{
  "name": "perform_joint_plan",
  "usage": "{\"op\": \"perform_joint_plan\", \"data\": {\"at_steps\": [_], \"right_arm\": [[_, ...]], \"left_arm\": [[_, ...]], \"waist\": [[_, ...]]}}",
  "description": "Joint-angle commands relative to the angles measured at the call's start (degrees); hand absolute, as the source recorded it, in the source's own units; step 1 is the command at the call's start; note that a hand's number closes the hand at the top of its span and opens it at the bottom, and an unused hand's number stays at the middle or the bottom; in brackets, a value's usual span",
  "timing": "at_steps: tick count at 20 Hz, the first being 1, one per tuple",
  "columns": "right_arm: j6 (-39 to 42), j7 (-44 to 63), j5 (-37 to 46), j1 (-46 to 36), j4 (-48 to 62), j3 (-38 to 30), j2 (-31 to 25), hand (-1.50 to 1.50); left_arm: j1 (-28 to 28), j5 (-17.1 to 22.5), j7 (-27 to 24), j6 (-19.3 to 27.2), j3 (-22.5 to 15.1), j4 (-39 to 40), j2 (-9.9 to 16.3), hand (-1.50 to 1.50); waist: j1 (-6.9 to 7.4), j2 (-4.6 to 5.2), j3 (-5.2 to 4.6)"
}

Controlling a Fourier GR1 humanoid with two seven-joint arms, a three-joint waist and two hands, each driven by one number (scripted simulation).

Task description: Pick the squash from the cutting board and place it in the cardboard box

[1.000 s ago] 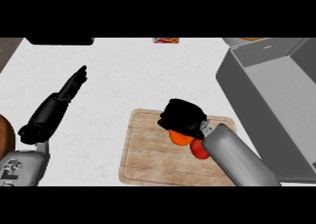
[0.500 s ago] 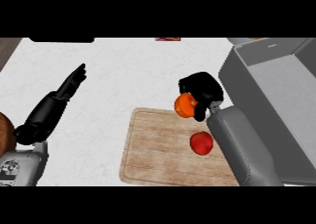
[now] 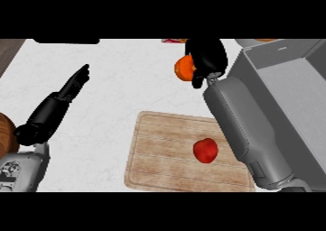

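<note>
The table is a white surface that carries every item in view. At its right side stands the cardboard box, a grey open-topped container; as far as its interior shows, it is bare. The squash is not yet inside it.

The cutting board lies near the front of the table, left of the box and partly under the right forearm. One red item, rounded and possibly a tomato, rests on the board's right half. The squash is no longer on the board.

The left hand shows at the left side of the table, fingers straight and pressed together, pointing toward the far edge. It holds nothing and touches nothing that can be seen.

The right hand is positioned beyond the far edge of the board, just left of the box wall. Its fingers are curled around the squash, an orange body visible at the hand's left side and partly hidden by it. The squash appears lifted off the table, though this cannot be confirmed from above.

Task status, as a judgement:
1. Pick from the board: complete.
2. Transfer toward the box: in progress; the squash is outside the box, close to its left wall.
3. Carry over the wall and release inside: outstanding.

A small red-and-yellow object sits at the far edge; it cannot be identified.
</note>
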Motion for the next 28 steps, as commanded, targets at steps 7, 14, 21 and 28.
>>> {"op": "perform_joint_plan", "data": {"at_steps": [7, 14, 21, 28], "right_arm": [[-6.7, 18.6, 1.6, -8.4, -6.6, -8.2, -2.4, 1.50], [-11.1, 22.9, 1.1, -10.6, -3.4, -15.3, -10.6, 1.50], [-8.0, 16.1, -1.8, -6.3, -0.7, -18.5, -21.6, 1.50], [6.5, 12.9, -7.9, -3.9, 7.2, -22.1, -25.6, 1.50]], "left_arm": [[2.0, -1.2, -1.0, 0.7, 0.0, -0.4, -0.7, 0.00], [2.4, 0.6, 1.6, -1.4, 1.5, -2.5, 0.5, 0.00], [2.2, -1.4, -0.7, 0.0, 1.4, -1.5, -0.7, 0.00], [1.6, -0.7, 0.5, -1.2, 2.2, -1.6, 0.1, 0.00]], "waist": [[-1.35, -0.44, -0.03], [-0.54, -0.28, 0.00], [-1.13, -0.35, 0.01], [-1.15, -0.39, 0.00]]}}
